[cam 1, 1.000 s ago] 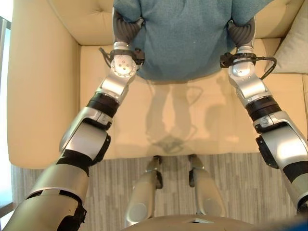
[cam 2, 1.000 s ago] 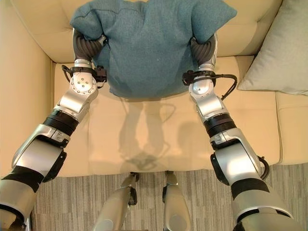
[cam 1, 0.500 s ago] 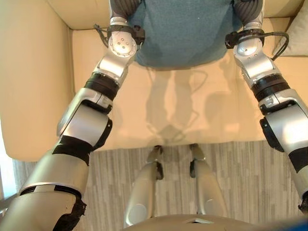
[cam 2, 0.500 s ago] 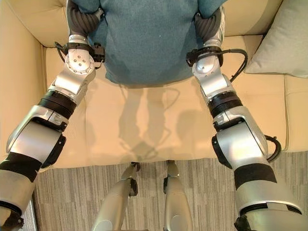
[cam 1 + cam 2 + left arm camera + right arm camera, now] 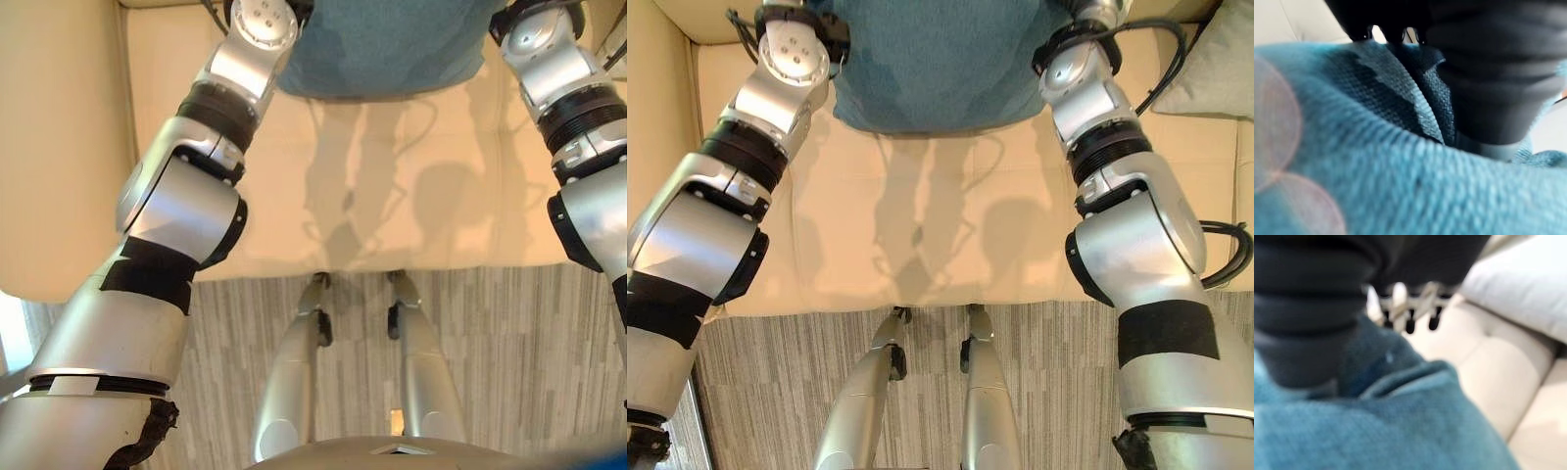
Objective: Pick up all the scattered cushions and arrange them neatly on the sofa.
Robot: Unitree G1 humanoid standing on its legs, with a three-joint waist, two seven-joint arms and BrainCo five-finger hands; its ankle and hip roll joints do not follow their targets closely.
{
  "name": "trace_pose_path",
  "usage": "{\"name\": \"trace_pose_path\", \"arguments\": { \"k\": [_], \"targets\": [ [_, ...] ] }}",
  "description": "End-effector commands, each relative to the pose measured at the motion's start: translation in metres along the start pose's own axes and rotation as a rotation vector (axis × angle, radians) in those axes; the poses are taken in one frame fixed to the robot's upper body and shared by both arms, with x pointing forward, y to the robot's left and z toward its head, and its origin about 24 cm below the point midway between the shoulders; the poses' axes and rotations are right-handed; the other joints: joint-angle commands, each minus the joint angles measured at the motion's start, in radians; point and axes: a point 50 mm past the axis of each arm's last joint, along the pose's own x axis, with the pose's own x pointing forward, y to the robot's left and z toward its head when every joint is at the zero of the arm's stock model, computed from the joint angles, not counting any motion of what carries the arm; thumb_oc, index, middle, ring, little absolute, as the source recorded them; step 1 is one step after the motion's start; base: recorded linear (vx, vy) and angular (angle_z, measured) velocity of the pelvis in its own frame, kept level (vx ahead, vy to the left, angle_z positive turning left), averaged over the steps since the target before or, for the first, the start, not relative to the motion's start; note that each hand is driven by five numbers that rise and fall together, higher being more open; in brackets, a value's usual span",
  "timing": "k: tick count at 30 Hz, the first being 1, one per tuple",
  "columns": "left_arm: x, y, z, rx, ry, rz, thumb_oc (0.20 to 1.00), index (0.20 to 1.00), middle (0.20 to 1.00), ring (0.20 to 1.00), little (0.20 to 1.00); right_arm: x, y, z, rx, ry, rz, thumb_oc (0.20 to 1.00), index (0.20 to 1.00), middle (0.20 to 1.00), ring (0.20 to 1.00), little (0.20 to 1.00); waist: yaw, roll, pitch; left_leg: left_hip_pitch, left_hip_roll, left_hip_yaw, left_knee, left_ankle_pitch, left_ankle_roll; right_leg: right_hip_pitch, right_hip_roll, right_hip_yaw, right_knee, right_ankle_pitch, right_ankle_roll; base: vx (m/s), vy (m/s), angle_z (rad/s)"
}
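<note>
Cushion (image 5: 931, 59) on sofa seat (image 5: 921, 225)

no readable text, labels, numbers or signs anywhere

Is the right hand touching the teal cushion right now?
Touching: in the right wrist view the right hand presses against the bunched edge of the teal cushion with no gap.

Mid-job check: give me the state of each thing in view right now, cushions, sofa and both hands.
Teal cushion: set down between both hands, on the sofa seat.
Grey cushion: resting on the sofa to the robot's right, untouched.
Sofa: seat in front of the teal cushion bare.
Left hand: pressed into the teal cushion, fingers hidden.
Right hand: against the teal cushion's edge, fingertips showing past it, grip unclear.
</note>
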Motion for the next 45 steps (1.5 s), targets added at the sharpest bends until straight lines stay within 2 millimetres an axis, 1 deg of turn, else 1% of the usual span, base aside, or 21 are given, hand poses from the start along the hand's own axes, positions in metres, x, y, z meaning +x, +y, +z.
{"name": "trace_pose_path", "arguments": {
  "k": [1,7,12,13,15,16,17,19,24,27,30,31,32,33,36,37,40,41,42,43,45],
  "targets": [
    [-0.004,-0.031,0.028,0.123,-0.084,-0.051,1.0,1.0,1.0,1.0,1.0,-0.006,0.016,0.027,-0.156,-0.101,-0.009,1.0,1.0,1.0,1.0,1.0,-0.005,0.012,-0.04,-0.015,-0.013,-0.023,0.05,-0.137,-0.066,0.026,-0.055,-0.071,-0.069,-0.002,0.095,0.0,0.0,0.0],
    [0.007,-0.019,0.042,0.156,-0.077,0.039,1.0,1.0,1.0,1.0,1.0,0.004,-0.002,0.036,-0.208,-0.101,-0.097,1.0,1.0,1.0,1.0,1.0,-0.003,0.022,-0.076,-0.025,-0.016,-0.029,0.003,-0.105,-0.068,0.003,-0.059,-0.077,-0.078,0.007,0.098,0.01,-0.005,0.03],
    [0.027,0.019,0.047,0.052,-0.033,0.142,1.0,1.0,1.0,1.0,1.0,0.021,-0.032,0.024,-0.177,-0.034,-0.152,1.0,1.0,1.0,1.0,1.0,0.0,0.022,-0.094,-0.023,-0.018,-0.029,-0.004,-0.099,-0.075,0.009,-0.059,-0.083,-0.091,0.013,0.104,0.02,-0.001,0.02],
    [0.043,0.068,0.045,0.021,-0.029,0.232,1.0,1.0,1.0,1.0,1.0,0.034,-0.063,0.01,-0.138,0.003,-0.205,1.0,1.0,1.0,1.0,1.0,0.003,0.021,-0.103,-0.016,-0.017,-0.03,-0.016,-0.09,-0.081,0.016,-0.057,-0.085,-0.095,0.015,0.107,0.0,0.0,0.0],
    [0.047,0.085,0.042,0.035,-0.03,0.252,1.0,1.0,1.0,1.0,1.0,0.038,-0.078,-0.002,-0.137,0.036,-0.229,1.0,1.0,1.0,1.0,1.0,0.005,0.021,-0.109,-0.012,-0.014,-0.031,-0.026,-0.089,-0.083,0.019,-0.058,-0.085,-0.097,0.017,0.109,0.02,-0.007,-0.01],
    [0.052,0.131,0.033,-0.007,-0.005,0.336,1.0,1.0,1.0,1.0,1.0,0.043,-0.111,-0.031,-0.148,0.115,-0.279,1.0,1.0,1.0,1.0,1.0,0.01,0.022,-0.117,0.006,-0.008,-0.028,-0.043,-0.085,-0.089,0.031,-0.056,-0.089,-0.1,0.012,0.108,0.03,-0.006,0.0],
    [0.053,0.131,0.033,-0.008,-0.005,0.335,1.0,1.0,1.0,1.0,1.0,0.043,-0.112,-0.031,-0.147,0.115,-0.279,1.0,1.0,1.0,1.0,1.0,0.01,0.022,-0.116,0.008,-0.008,-0.028,-0.044,-0.085,-0.089,0.033,-0.056,-0.089,-0.101,0.012,0.108,0.0,0.0,0.0],
    [0.052,0.181,0.025,-0.019,-0.002,0.42,1.0,1.0,1.0,1.0,1.0,0.045,-0.138,-0.052,-0.152,0.158,-0.316,1.0,1.0,1.0,1.0,1.0,0.016,0.022,-0.121,0.024,-0.003,-0.024,-0.041,-0.089,-0.093,0.048,-0.055,-0.092,-0.102,0.009,0.104,0.0,0.0,0.0],
    [0.042,0.223,0.008,-0.031,-0.028,0.443,1.0,1.0,1.0,1.0,1.0,0.04,-0.156,-0.074,-0.112,0.144,-0.306,1.0,1.0,1.0,1.0,1.0,0.021,0.019,-0.123,0.051,0.005,-0.021,-0.028,-0.102,-0.099,0.081,-0.055,-0.098,-0.104,0.006,0.101,0.0,0.0,0.0],
    [0.026,0.226,-0.017,0.042,-0.054,0.357,1.0,1.0,1.0,1.0,1.0,0.028,-0.156,-0.098,-0.078,0.11,-0.256,1.0,1.0,1.0,1.0,1.0,0.022,0.021,-0.126,0.084,0.011,-0.021,-0.023,-0.111,-0.101,0.118,-0.055,-0.103,-0.106,-0.002,0.094,0.0,0.0,0.0],
    [-0.022,0.223,-0.081,0.09,0.026,0.255,1.0,1.0,1.0,1.0,1.0,-0.016,-0.131,-0.15,-0.057,0.115,-0.079,1.0,1.0,1.0,1.0,1.0,0.012,0.009,-0.137,0.174,0.016,-0.02,-0.036,-0.125,-0.099,0.206,-0.057,-0.121,-0.118,-0.013,0.089,0.03,-0.053,0.04],
    [-0.025,0.222,-0.083,0.094,0.031,0.253,1.0,1.0,1.0,1.0,1.0,-0.019,-0.13,-0.152,-0.059,0.118,-0.074,1.0,1.0,1.0,1.0,1.0,0.01,0.007,-0.142,0.173,0.014,-0.021,-0.038,-0.119,-0.098,0.207,-0.059,-0.122,-0.121,-0.009,0.089,0.07,-0.058,0.05],
    [-0.056,0.211,-0.118,0.107,0.119,0.185,1.0,1.0,1.0,1.0,1.0,-0.047,-0.123,-0.183,-0.028,0.186,-0.027,1.0,1.0,1.0,1.0,1.0,0.006,0.0,-0.149,0.222,0.016,-0.022,-0.047,-0.132,-0.096,0.258,-0.059,-0.132,-0.128,-0.02,0.086,0.04,-0.035,0.04],
    [-0.057,0.211,-0.118,0.109,0.12,0.182,1.0,1.0,1.0,1.0,1.0,-0.049,-0.123,-0.185,-0.029,0.189,-0.025,1.0,1.0,1.0,1.0,1.0,0.006,-0.003,-0.151,0.221,0.014,-0.022,-0.049,-0.127,-0.095,0.257,-0.061,-0.132,-0.13,-0.016,0.086,0.08,-0.059,0.04],
    [-0.127,0.204,-0.168,0.18,0.282,0.046,1.0,1.0,1.0,1.0,1.0,-0.12,-0.111,-0.237,-0.063,0.317,0.119,1.0,1.0,1.0,1.0,1.0,0.003,-0.017,-0.16,0.296,0.01,-0.029,-0.067,-0.135,-0.09,0.336,-0.059,-0.147,-0.148,-0.021,0.085,0.06,-0.046,0.05],
    [-0.165,0.198,-0.194,0.194,0.393,0.013,1.0,1.0,1.0,1.0,1.0,-0.151,-0.101,-0.253,-0.068,0.373,0.175,1.0,1.0,1.0,1.0,1.0,-0.001,-0.025,-0.163,0.324,0.015,-0.029,-0.073,-0.138,-0.091,0.367,-0.059,-0.152,-0.155,-0.025,0.087,0.07,-0.047,0.07],
    [-0.247,0.192,-0.233,0.208,0.655,-0.076,1.0,1.0,1.0,1.0,1.0,-0.22,-0.085,-0.286,-0.076,0.557,0.301,1.0,1.0,1.0,1.0,1.0,-0.003,-0.034,-0.174,0.39,0.016,-0.036,-0.08,-0.151,-0.084,0.436,-0.056,-0.157,-0.163,-0.038,0.085,0.1,-0.036,0.04],
    [-0.314,0.188,-0.255,0.171,0.881,-0.1,1.0,1.0,1.0,1.0,1.0,-0.269,-0.072,-0.302,-0.088,0.685,0.414,1.0,1.0,1.0,1.0,1.0,-0.001,-0.038,-0.179,0.437,0.022,-0.041,-0.083,-0.163,-0.08,0.483,-0.051,-0.159,-0.163,-0.053,0.084,0.11,-0.035,0.02],
    [-0.34,0.188,-0.26,0.179,0.97,-0.11,1.0,1.0,1.0,1.0,1.0,-0.291,-0.064,-0.305,-0.074,0.739,0.463,1.0,1.0,1.0,1.0,1.0,-0.001,-0.041,-0.181,0.457,0.024,-0.043,-0.084,-0.166,-0.079,0.502,-0.048,-0.16,-0.164,-0.058,0.081,0.08,-0.026,0.07],
    [-0.34,0.188,-0.26,0.179,0.97,-0.11,1.0,1.0,1.0,1.0,1.0,-0.291,-0.064,-0.305,-0.074,0.739,0.463,1.0,1.0,1.0,1.0,1.0,-0.002,-0.041,-0.183,0.454,0.023,-0.043,-0.084,-0.163,-0.078,0.499,-0.049,-0.16,-0.164,-0.055,0.081,0.03,-0.017,0.1],
    [-0.399,0.182,-0.27,0.214,1.179,-0.189,1.0,1.0,1.0,1.0,1.0,-0.338,-0.049,-0.31,-0.068,0.854,0.576,1.0,1.0,1.0,1.0,1.0,-0.001,-0.045,-0.196,0.486,0.028,-0.047,-0.083,-0.167,-0.076,0.53,-0.044,-0.16,-0.163,-0.066,0.076,0.04,-0.016,0.09]
  ]
}}
